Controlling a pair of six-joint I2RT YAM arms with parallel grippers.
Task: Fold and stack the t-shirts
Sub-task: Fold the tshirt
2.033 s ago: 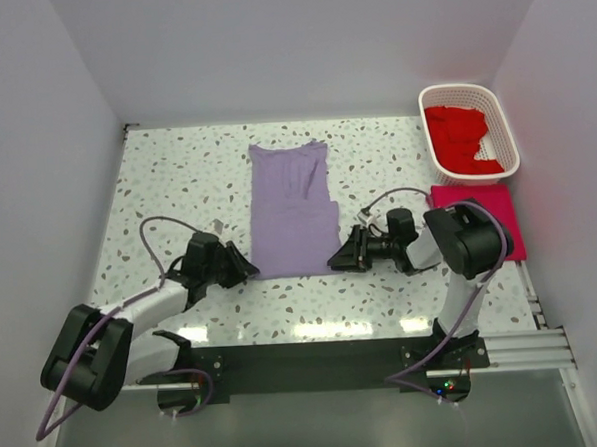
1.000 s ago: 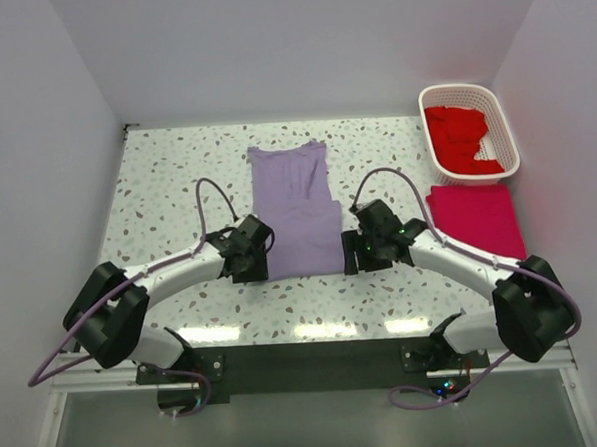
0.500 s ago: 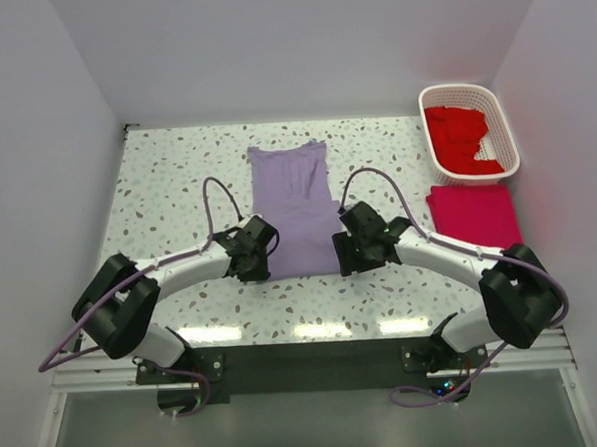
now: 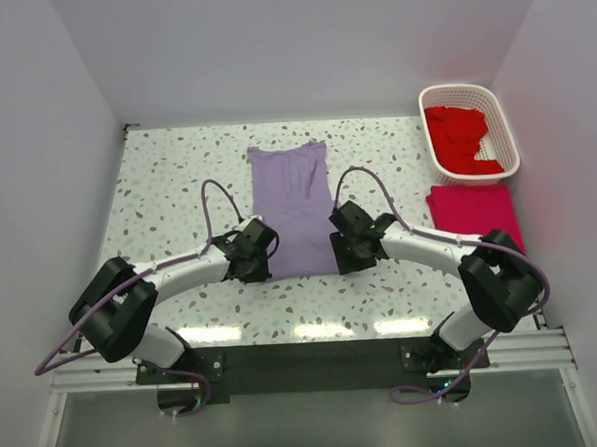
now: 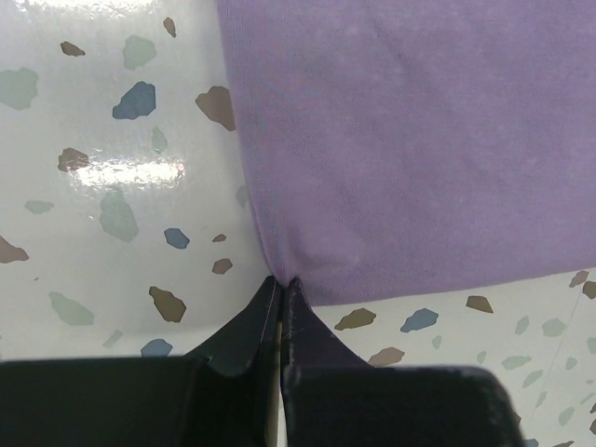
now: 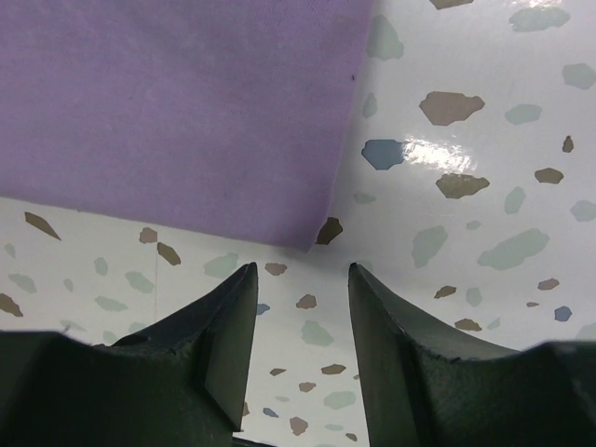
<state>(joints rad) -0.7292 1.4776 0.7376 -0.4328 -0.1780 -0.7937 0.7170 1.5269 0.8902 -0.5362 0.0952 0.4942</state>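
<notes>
- At the tips of the left tool (image 5: 281, 282), shut jaws pinch a corner of the lavender t-shirt (image 5: 400, 140).
- Right tool (image 6: 300, 279) stands part open and empty over the desk (image 6: 466, 186), with the shirt's other near corner just ahead.

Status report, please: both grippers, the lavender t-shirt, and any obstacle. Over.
Left gripper shut on lavender t-shirt, near left corner. Right gripper open, tips just short of near right corner. Shirt flat on table; nothing in the way.

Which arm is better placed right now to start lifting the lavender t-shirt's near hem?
Left. The left tool is closed on the near-left corner of the lavender t-shirt, seemingly pinching it. The right tool is open, its tips short of the other corner.
</notes>
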